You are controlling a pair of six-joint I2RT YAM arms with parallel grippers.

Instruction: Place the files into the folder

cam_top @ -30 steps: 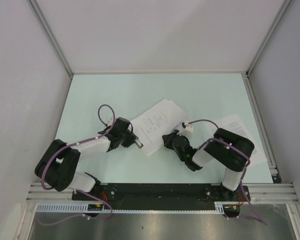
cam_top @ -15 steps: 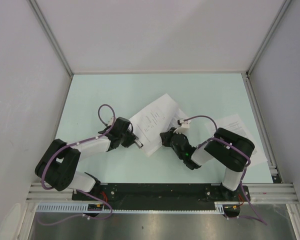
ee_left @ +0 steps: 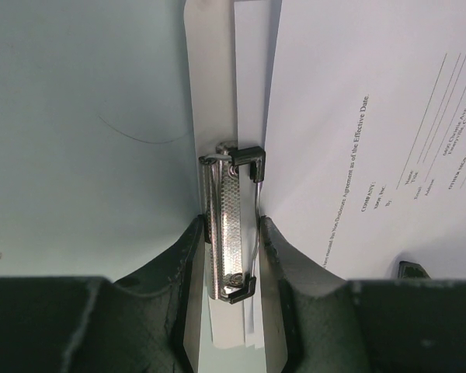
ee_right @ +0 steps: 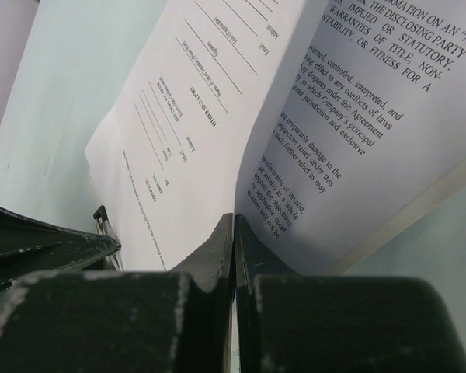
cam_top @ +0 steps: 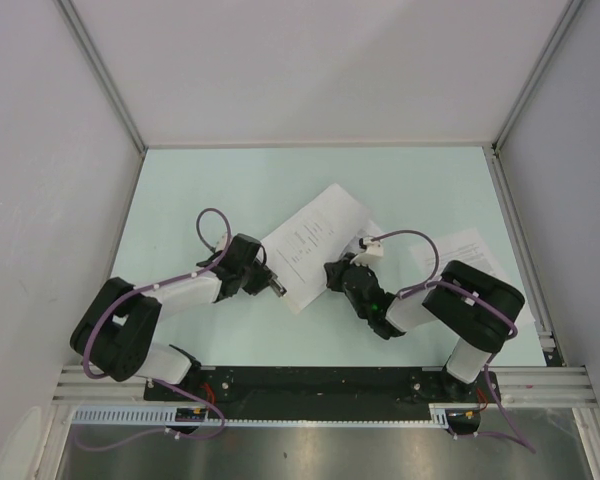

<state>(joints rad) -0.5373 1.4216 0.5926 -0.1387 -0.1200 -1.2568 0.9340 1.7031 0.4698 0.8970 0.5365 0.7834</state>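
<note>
**Two grips, one limp sheet**

My right gripper is pinched shut on the near edge of a densely printed white paper sheet. The page bows up just ahead of my fingertips. It looks thin, light and easily creased, so I judge an edge hold with a slow feed is best. My left gripper clamps the silver-black metal clip of the flat white clipboard folder, which lies directly ahead. That board looks stiff, so the clip suits a firm hold.

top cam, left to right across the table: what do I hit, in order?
left arm's elbow → left end effector → right end effector → loose printed sheet. The folder and the sheets on it overlap both end effectors, which grip them, so they are left out.
</note>
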